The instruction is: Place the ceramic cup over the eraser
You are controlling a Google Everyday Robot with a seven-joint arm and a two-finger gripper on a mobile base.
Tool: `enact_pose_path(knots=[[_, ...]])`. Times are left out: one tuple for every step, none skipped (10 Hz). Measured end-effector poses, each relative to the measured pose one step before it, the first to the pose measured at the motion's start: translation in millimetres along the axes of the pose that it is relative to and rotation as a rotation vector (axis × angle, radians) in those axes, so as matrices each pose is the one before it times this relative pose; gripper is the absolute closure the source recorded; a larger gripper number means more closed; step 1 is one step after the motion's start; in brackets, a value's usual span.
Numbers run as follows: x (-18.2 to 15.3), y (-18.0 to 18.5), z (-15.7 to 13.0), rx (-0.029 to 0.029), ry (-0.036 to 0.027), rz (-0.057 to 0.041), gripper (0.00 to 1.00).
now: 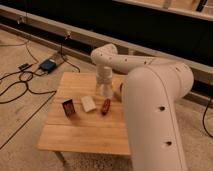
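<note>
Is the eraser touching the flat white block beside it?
Apart. The camera view shows bare table between the eraser and the white block. The claw hangs behind them, over the far half.

The tool (pixel 105 89) points down over the wooden counter (pixel 85 135), part open above the ceramic cup (pixel 106 92). The eraser (pixel 68 107) stands at the cup's 8 o'clock, well apart. A white block (pixel 88 103) lies at the eraser's 3 o'clock, and a reddish-brown oblong (pixel 105 106) at the cup's 6 o'clock.
</note>
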Motion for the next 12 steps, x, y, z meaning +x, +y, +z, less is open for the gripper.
enact_pose_path(knots=[[-5.07, -0.66, -1.19, -0.00154, -0.00617, -0.00074, 0.35], [-7.93, -2.07, -1.82, 0.00091, -0.00975, -0.0015, 0.35], [-4.0, -0.93, -0.52, 0.00255, -0.0043, -0.00244, 0.35], [-6.25, -2.16, -1.06, 0.00731, -0.00604, -0.00548, 0.35], [-4.26, -2.51, -0.23, 0.00721, -0.00305, -0.00514, 0.35], [-2.99, -0.97, 0.83, 0.00243, -0.00131, -0.00474, 0.35], [-4.03, 0.05, 2.6, 0.00164, -0.00095, -0.00808, 0.35], [-2.53, 0.96, 1.96, -0.00061, -0.00101, -0.00492, 0.35], [-3.82, 1.57, 3.56, -0.00153, 0.00049, -0.00771, 0.35], [-3.87, 0.3, 3.37, 0.00245, -0.001, -0.00638, 0.35], [-3.29, -0.65, 1.58, 0.00367, -0.00185, -0.00375, 0.35], [-3.52, -1.82, 0.84, 0.00627, -0.00286, -0.00314, 0.35]])
